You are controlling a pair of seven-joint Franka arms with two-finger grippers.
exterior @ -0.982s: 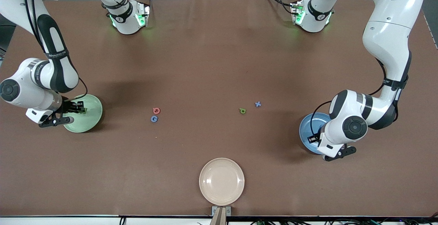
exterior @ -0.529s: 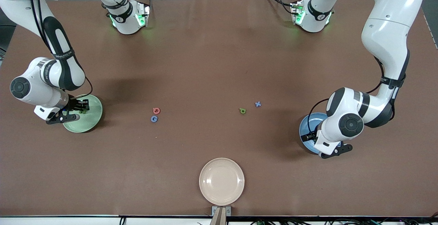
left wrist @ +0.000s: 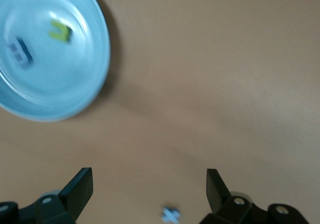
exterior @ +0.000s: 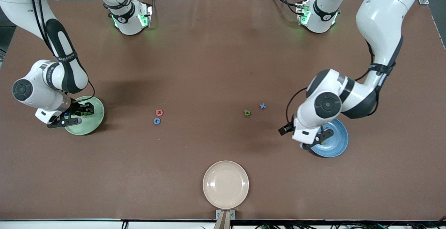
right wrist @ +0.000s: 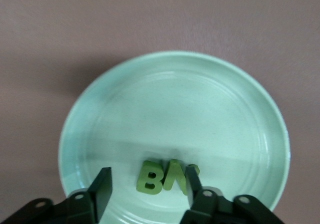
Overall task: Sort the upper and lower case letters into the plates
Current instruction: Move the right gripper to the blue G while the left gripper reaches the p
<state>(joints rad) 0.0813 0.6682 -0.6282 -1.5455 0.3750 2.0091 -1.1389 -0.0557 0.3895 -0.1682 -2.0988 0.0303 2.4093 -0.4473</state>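
My right gripper hangs low over the mint green plate, open. A green B and a green N lie side by side on that plate between its fingers. My left gripper is open and empty over bare table beside the blue plate, which holds a green letter and a dark blue letter. On the table lie a blue x, a green letter, a red letter and a blue G.
A cream-beige plate sits at the table edge nearest the front camera, midway between the arms. Both arm bases stand along the farthest edge of the brown table.
My left arm swung off the blue plate toward the table's middle, its jaws now wide. My right gripper, shut a moment ago, has opened over the mint plate, leaving a green letter there.
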